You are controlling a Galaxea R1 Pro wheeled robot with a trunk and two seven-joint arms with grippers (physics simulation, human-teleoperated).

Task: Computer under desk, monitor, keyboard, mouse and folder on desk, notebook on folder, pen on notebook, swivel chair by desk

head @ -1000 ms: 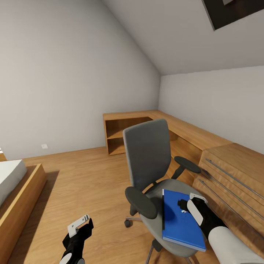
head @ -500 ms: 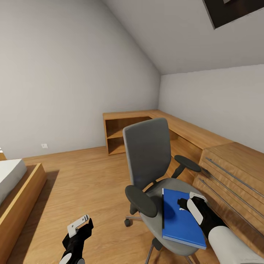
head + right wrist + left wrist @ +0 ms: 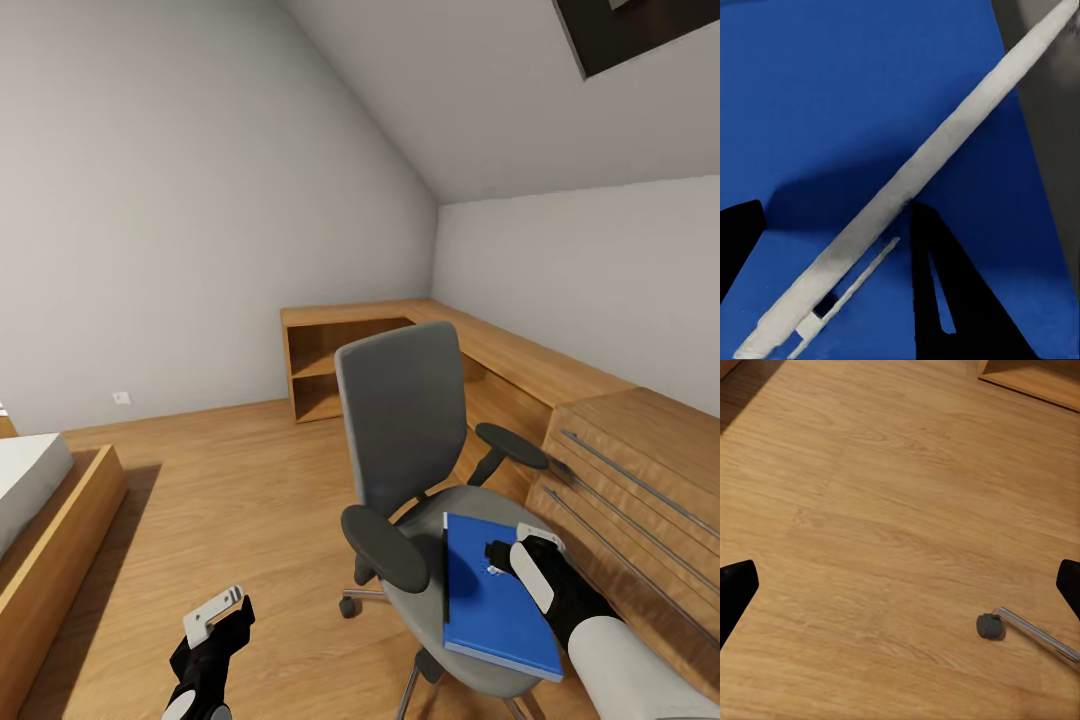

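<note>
Head camera sits high, looking forward and down across the bedroom at the swivel chair (image 3: 420, 470) from fairly near, with the folder (image 3: 495, 600) on its seat. Left wrist camera faces straight down at the wood floor (image 3: 870, 510), catching 1 caster (image 3: 990, 626) of that chair's base. Right wrist camera is pressed very close over the folder (image 3: 832, 90), with the pen (image 3: 915, 180) lying across it.

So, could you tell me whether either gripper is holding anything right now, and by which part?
The left gripper is open, holding nothing. The right gripper sits over the thin silvery-white pen on the flat bright blue folder; whether it grips it cannot be told.
</note>
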